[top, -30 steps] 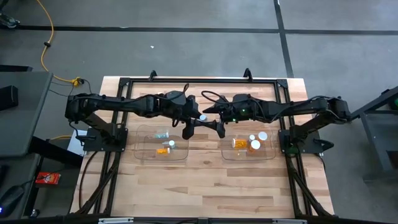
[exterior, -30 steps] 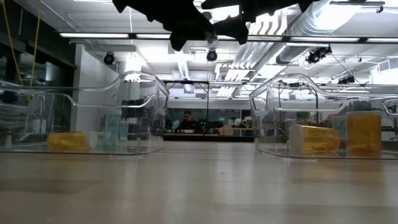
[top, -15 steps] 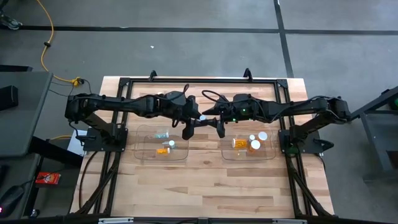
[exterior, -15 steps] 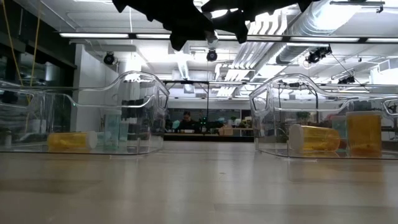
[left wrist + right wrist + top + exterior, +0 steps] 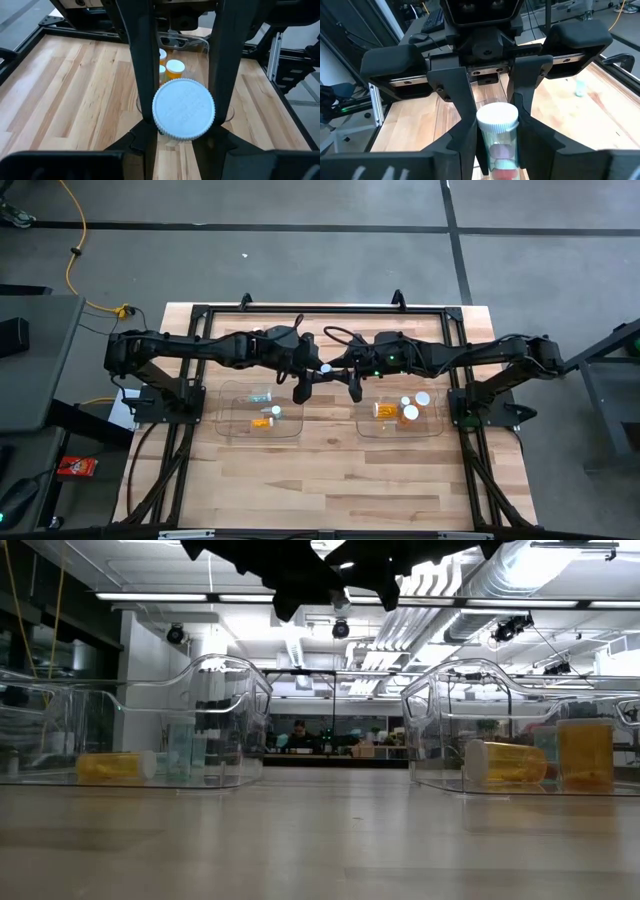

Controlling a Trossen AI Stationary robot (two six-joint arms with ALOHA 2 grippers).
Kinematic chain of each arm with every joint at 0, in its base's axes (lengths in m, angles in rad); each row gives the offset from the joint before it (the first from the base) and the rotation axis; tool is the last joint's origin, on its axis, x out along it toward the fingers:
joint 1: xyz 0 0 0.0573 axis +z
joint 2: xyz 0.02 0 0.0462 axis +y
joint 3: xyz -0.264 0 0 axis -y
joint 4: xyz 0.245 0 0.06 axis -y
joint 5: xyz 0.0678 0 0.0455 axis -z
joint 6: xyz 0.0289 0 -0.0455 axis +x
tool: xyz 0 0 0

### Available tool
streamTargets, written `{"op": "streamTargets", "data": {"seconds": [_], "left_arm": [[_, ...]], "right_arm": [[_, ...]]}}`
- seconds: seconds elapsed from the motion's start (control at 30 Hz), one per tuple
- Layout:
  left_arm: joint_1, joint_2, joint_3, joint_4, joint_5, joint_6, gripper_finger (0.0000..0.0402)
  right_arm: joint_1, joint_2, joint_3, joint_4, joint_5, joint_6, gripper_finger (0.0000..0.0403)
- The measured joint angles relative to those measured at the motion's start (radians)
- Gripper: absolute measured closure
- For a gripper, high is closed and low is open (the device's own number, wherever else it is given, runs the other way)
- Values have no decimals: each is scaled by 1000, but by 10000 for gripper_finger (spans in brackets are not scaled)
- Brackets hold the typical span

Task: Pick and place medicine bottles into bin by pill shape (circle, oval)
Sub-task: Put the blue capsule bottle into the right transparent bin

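Table [image 5: 330, 460]: wooden, two clear bins set apart for sorting.
Bottle [image 5: 183, 108]: pinched by left gripper [image 5: 178, 75], cap shown to right gripper [image 5: 495, 85].
Right gripper: closing around the bottle, likely for a handover.

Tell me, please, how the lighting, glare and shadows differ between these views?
Low view: backlight from the ceiling lights turns the arms into black silhouettes, and the clear bins catch reflections. High view: even light, only faint shadows on the table. Left wrist view: the bottle's white cap is evenly lit, without glare.
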Motion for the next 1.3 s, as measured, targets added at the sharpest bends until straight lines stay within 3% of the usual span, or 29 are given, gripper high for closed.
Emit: {"op": "streamTargets", "data": {"seconds": [0.4,0.8,1.13,1.3], "left_arm": [[0,-1,0,1,2,-15,305],[8,-7,-1,-30,-1,-32,220],[115,-209,-1,-260,-1,27,198],[152,-352,-23,-177,-3,-18,201]], "right_arm": [[0,0,0,8,-17,0,292],[-1,-8,0,10,-19,-15,303],[-37,-164,0,-275,10,-54,302],[-33,-264,-66,-323,44,-16,302]]}}
